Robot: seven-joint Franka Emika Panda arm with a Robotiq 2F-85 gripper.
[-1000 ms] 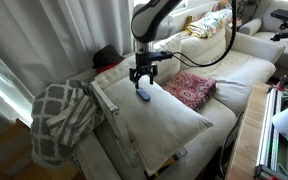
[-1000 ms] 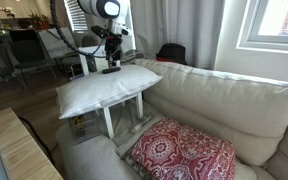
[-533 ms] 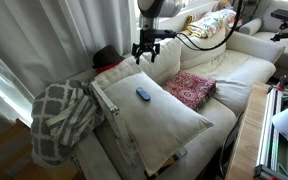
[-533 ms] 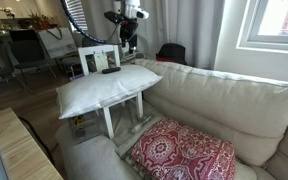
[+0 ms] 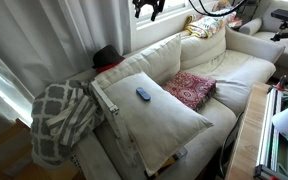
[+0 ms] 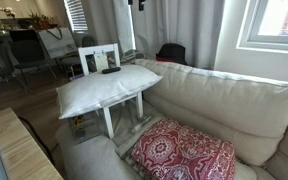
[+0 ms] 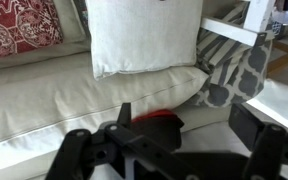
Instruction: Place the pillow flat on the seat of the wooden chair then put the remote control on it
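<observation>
One long cream sofa (image 5: 239, 70) across the centre and right in both exterior views, near end cut off by the frame. At its left end the wooden chair (image 6: 99, 48), seat wholly hidden, only the pale back and legs showing. Flat over that seat, the pillow (image 5: 164, 120). At far left, a grey patterned blanket (image 5: 59, 115) in a heap; right of centre, a red cushion (image 5: 189, 88) on the sofa. On the pillow's upper middle, the remote control (image 5: 143, 95), small, dark, details unreadable. At the top edge, the gripper (image 5: 150, 8), cropped; blurred in the wrist view, fingers spread wide, holding nothing.
</observation>
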